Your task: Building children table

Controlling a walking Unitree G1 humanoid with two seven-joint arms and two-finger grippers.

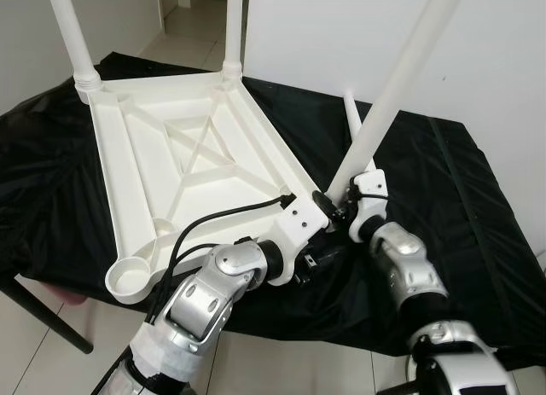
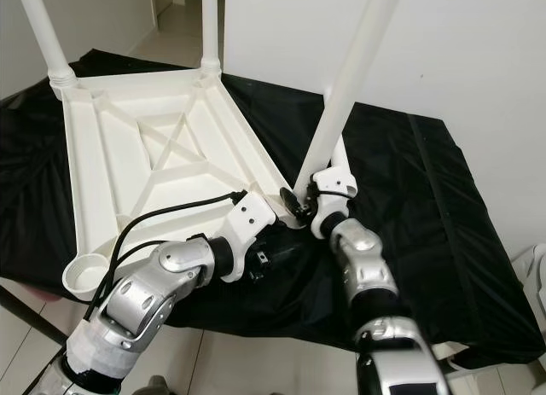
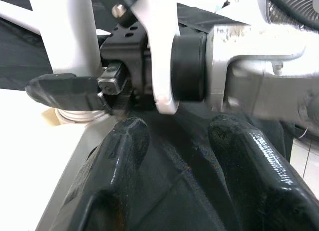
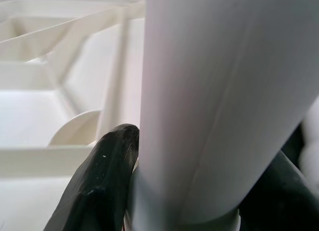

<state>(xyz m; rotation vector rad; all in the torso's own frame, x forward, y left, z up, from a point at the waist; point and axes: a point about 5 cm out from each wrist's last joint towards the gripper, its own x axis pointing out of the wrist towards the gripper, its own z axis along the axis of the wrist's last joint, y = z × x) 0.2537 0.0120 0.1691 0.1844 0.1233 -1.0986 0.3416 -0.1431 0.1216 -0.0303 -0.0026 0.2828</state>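
— Lying upside down on the black cloth (image 1: 478,199) over the counter, is that the tabletop (image 1: 183,148)?

— Yes — the white children's tabletop, ribbed underside up. Two white legs stand upright in its far corners: the far-left leg (image 1: 70,32) and the far-middle leg (image 1: 234,28). At the near-left corner is an empty round socket (image 1: 132,278).

— And the arms, from left to right?

— The left gripper (image 1: 317,260) is down by the tabletop's near-right corner, low against the cloth just under the edge. In the left wrist view its two black fingers (image 3: 117,156) stand apart with only cloth between them, gripping nothing.

— What is to its right?

— The right gripper (image 1: 334,209), at that same corner. It is clamped on the base of a third leg (image 1: 401,79), which leans up and to the right from the corner. In the right wrist view a black finger (image 4: 102,176) presses on either side of the white tube, with the ribbed underside behind it.

— Anything further right?

— A loose white leg (image 1: 351,113) lies on the cloth behind the tilted one.
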